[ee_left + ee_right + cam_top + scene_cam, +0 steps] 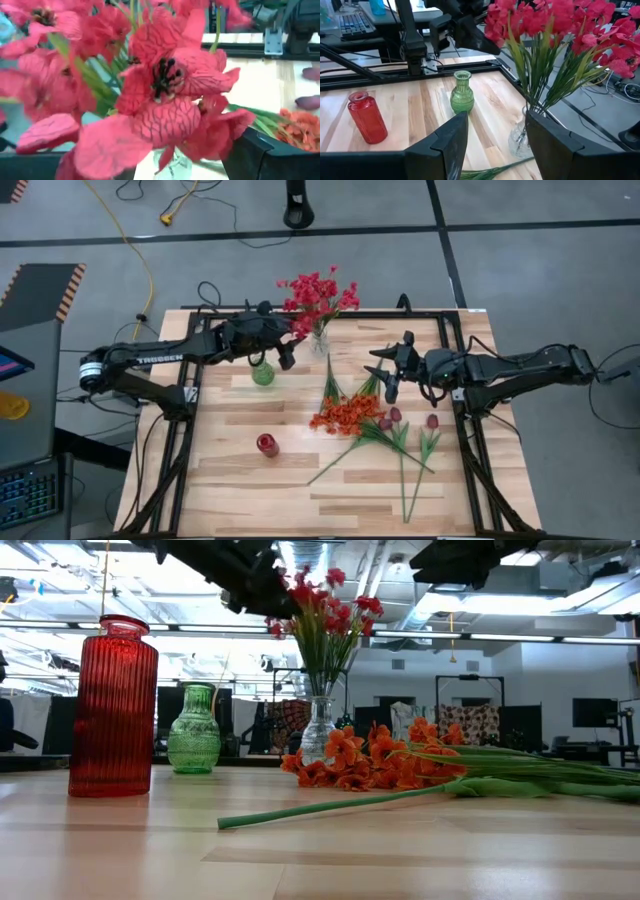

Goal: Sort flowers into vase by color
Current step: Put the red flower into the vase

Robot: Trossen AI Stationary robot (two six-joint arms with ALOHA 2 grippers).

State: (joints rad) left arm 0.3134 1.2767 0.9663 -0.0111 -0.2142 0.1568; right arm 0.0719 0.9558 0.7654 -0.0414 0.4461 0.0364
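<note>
The pink-red blossom sprays (320, 295) stand with their stems in a clear glass vase (320, 342) near the table's far edge. My left gripper (287, 345) is open right beside the blossoms (165, 90), which fill the left wrist view between its fingers. Orange sprays (345, 415) and dark red tulip buds (390, 418) lie flat on the table's middle, the tulips' green stems (345, 455) pointing toward the near edge. My right gripper (388, 375) hovers open just right of the orange sprays, facing the clear vase (520, 137). My left gripper stands level with the pink-red blossoms (300, 590), coming from the table's left. The petals hide its fingertips, so I cannot tell whether a finger touches them.
A green glass vase (262, 373) stands left of the clear one, below my left arm. A red ribbed vase (267, 444) stands nearer the near edge. A black frame (455, 370) borders the table. Bare wood lies at the near left (230, 490).
</note>
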